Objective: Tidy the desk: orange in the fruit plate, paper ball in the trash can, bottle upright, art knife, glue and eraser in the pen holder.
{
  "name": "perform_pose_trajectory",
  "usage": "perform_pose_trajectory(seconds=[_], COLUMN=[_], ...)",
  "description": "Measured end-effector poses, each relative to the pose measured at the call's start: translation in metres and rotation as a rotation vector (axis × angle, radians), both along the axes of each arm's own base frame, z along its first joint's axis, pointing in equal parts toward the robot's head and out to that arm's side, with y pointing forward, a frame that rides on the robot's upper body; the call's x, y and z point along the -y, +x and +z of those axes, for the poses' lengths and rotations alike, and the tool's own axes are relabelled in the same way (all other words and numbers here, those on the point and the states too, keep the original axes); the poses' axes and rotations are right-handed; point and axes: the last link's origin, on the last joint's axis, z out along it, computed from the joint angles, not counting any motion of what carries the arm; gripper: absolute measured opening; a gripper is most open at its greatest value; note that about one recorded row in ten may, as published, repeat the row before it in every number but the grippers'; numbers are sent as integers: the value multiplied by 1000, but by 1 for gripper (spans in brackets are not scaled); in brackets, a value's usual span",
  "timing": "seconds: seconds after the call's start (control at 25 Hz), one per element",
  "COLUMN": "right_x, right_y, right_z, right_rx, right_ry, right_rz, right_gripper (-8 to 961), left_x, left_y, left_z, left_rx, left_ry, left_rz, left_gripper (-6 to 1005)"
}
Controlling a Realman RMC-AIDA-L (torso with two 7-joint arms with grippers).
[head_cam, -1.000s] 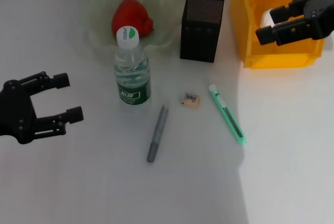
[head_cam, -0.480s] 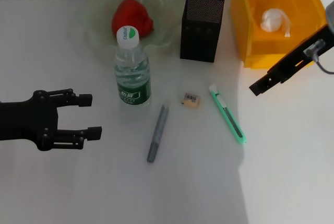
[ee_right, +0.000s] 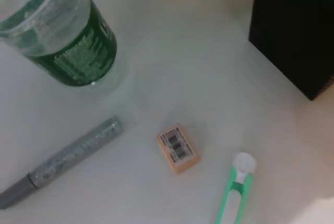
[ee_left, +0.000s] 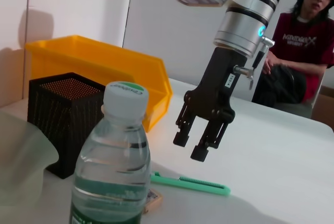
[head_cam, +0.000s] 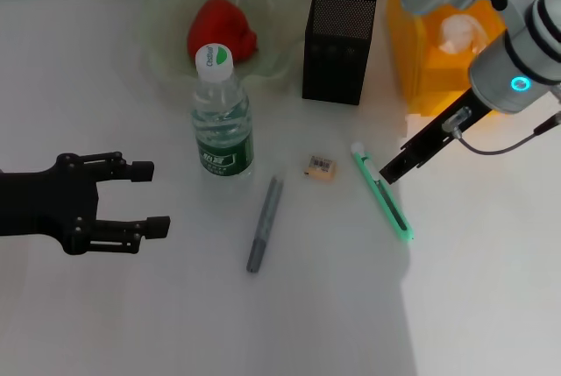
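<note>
The orange (head_cam: 221, 30) sits in the fruit plate (head_cam: 165, 1), the paper ball (head_cam: 462, 32) in the trash can (head_cam: 415, 69), the bottle (head_cam: 222, 115) upright. Knife (head_cam: 382, 190), glue (head_cam: 264, 223) and eraser (head_cam: 321, 166) lie on the bench (head_cam: 131, 315). The right gripper (ee_left: 197, 140) hovers over the knife, fingers apart, empty; the left gripper (head_cam: 140, 195) waits wide open.

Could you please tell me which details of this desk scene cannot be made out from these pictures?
- Pen holder contents: head view, its mesh walls hide the inside.
- Art knife: right wrist view, cut off by the frame edge.
- Eraser barcode: head view, too small to read.
- Paper ball: head view, partly covered by the right arm.
- Right end effector, open above the art knife: height over it unclear.
</note>
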Motion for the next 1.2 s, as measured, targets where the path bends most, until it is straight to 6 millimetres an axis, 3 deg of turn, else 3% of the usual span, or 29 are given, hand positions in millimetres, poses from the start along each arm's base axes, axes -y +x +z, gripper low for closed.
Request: perform_pose_trajectory(seconds=[0.44,1.12,1.2], right_x=[-5,-8,-8], right_y=[0,4,4], right_z=[-31,-50,-51], right_rx=[28,21,25], right_ry=[6,42,42], right_rz=[27,45,51], right_gripper=[600,589,515], left_x=[-2,-3,-3], left_y=[2,4,5], left_z=[-2,-6,-6], left_rx=[-11,-1,0], left_ry=[-7,-4,-3], left_rz=[-3,-1,-1], left_gripper=[845,845,845])
